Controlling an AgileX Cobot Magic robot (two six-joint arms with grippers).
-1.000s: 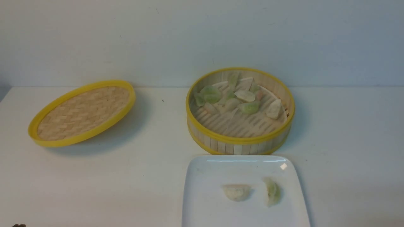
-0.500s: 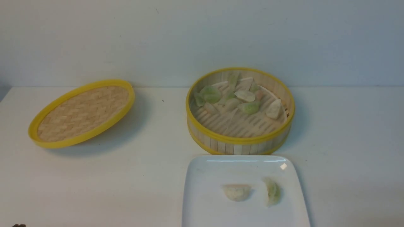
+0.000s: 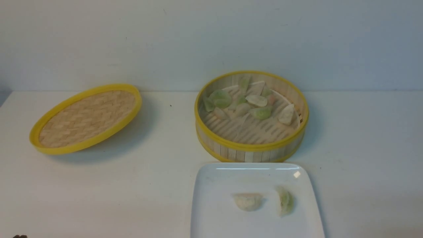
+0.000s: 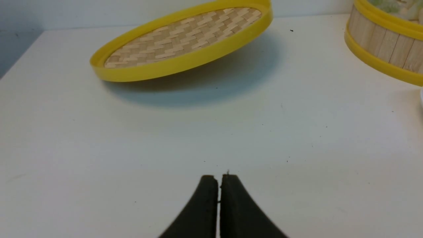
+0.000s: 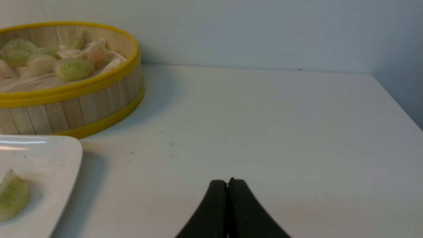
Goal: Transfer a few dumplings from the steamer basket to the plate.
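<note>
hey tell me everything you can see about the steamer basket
The steamer basket is round and open-topped, apparently bamboo, with a pale slatted wall, yellow rims at top and bottom, and a slatted floor. It sits upright on the white table, just beyond the plate, with the woven lid off to its left. Inside, pale green and whitish dumplings cluster mostly toward the far side and left. No gripper touches it.

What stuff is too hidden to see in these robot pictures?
- Near end of the plate: cut off by the front view's bottom edge.
- Underside of the tilted lid: faces away in the front view.
- Exact dumpling count in the steamer basket: front view, they overlap.
</note>
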